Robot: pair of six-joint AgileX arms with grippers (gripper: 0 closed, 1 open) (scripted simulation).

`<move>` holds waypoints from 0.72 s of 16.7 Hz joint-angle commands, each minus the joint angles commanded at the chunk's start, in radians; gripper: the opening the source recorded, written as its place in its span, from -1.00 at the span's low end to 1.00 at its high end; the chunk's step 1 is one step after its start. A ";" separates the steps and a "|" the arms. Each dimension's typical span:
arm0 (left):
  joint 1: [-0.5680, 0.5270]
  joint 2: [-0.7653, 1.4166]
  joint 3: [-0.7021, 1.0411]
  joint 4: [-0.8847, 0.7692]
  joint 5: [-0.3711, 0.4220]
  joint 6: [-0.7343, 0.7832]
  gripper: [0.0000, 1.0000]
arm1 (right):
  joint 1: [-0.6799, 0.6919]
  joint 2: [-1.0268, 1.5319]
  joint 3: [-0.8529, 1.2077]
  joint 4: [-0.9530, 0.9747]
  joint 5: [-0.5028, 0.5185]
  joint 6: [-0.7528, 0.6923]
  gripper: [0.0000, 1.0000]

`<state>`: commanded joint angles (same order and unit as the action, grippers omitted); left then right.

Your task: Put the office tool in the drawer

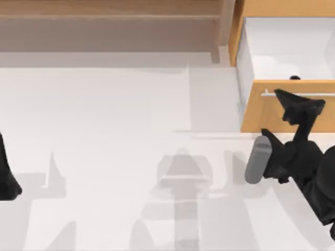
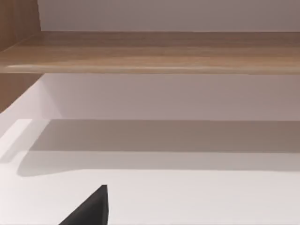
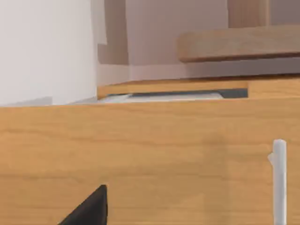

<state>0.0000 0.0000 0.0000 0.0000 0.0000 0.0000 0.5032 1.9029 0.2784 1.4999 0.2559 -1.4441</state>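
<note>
The drawer (image 1: 285, 112) stands pulled out at the table's back right, its white interior (image 1: 288, 49) showing behind the tan wood front. A thin silver bar handle (image 1: 272, 94) runs across that front. My right gripper (image 1: 299, 98) hovers over the handle, fingers spread and holding nothing. In the right wrist view the drawer front (image 3: 150, 154) is very close, with the handle (image 3: 279, 178) to one side and one dark finger (image 3: 91, 211) in the foreground. The office tool is out of view. A small dark bit (image 1: 294, 78) peeks over the drawer front; I cannot tell what it is.
A long wooden shelf unit (image 1: 110, 21) runs along the back, seen also in the left wrist view as the shelf (image 2: 154, 51). My left arm (image 1: 6, 175) sits parked at the left edge. Bare white tabletop (image 1: 131, 130) spreads between the arms.
</note>
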 joint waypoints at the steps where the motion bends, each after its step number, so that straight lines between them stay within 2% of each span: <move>1: 0.000 0.000 0.000 0.000 0.000 0.000 1.00 | -0.031 0.016 -0.021 0.067 0.028 -0.031 1.00; 5: 0.000 0.000 0.000 0.000 0.000 0.000 1.00 | -0.140 0.068 -0.061 0.238 0.112 -0.104 1.00; 12: 0.000 0.000 0.000 0.000 0.000 0.000 1.00 | -0.153 0.080 -0.061 0.254 0.121 -0.110 1.00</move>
<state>0.0000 0.0000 0.0000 0.0000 0.0000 0.0000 0.3501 1.9834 0.2178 1.7542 0.3773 -1.5541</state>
